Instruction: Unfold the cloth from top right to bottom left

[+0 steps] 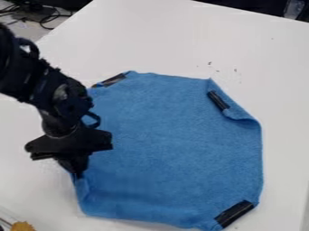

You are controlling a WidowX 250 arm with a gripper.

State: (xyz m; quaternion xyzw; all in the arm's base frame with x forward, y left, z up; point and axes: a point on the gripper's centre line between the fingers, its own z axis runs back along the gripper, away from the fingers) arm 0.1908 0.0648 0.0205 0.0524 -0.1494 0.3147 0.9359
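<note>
My gripper (77,174) points down at the lower left edge of the blue cloth (175,144), and its tip meets the cloth there. It hides part of the cloth's left edge. Most of the cloth lies spread out. Its upper right corner is folded inward, with a black strip (217,100) on the fold. Another black strip (234,214) crosses the lower right corner, and a third black strip (113,80) is at the upper left. Just below the gripper, the cloth has a small raised fold along its edge.
The white table (157,36) extends around the cloth, with a few dark specks above the cloth's upper right. A yellow-brown object (23,226) is at the bottom left edge of the view. Cables (33,17) lie beyond the table at the upper left.
</note>
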